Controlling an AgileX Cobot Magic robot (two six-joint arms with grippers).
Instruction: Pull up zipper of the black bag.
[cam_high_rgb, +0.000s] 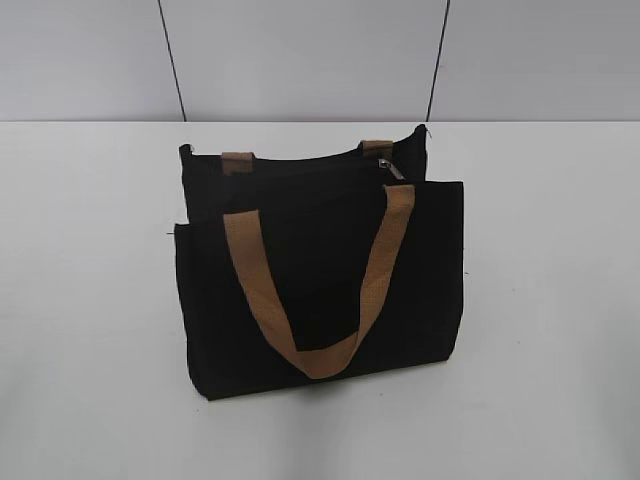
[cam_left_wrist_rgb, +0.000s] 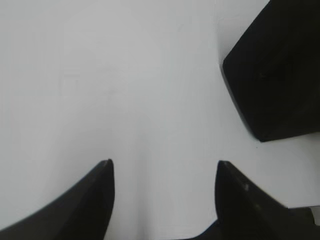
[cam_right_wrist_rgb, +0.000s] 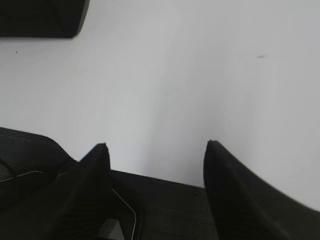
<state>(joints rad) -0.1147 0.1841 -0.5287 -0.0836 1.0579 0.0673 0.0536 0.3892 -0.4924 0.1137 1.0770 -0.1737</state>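
The black bag (cam_high_rgb: 320, 290) lies in the middle of the white table, with a tan strap handle (cam_high_rgb: 318, 355) looped over its front panel. The zipper runs along its far top edge, and its small silvery pull tab (cam_high_rgb: 393, 168) sits near the right end, beside a tan strap tab. Neither gripper shows in the exterior view. My left gripper (cam_left_wrist_rgb: 165, 162) is open and empty over bare table, with a corner of the bag (cam_left_wrist_rgb: 280, 70) ahead to its right. My right gripper (cam_right_wrist_rgb: 156, 144) is open and empty, with a corner of the bag (cam_right_wrist_rgb: 40, 17) far ahead to its left.
The white table (cam_high_rgb: 90, 300) extends on all sides of the bag. A grey wall with two thin dark cables (cam_high_rgb: 172, 60) stands behind it. A dark flat part with a thin white line (cam_right_wrist_rgb: 165, 205) lies below the right jaws.
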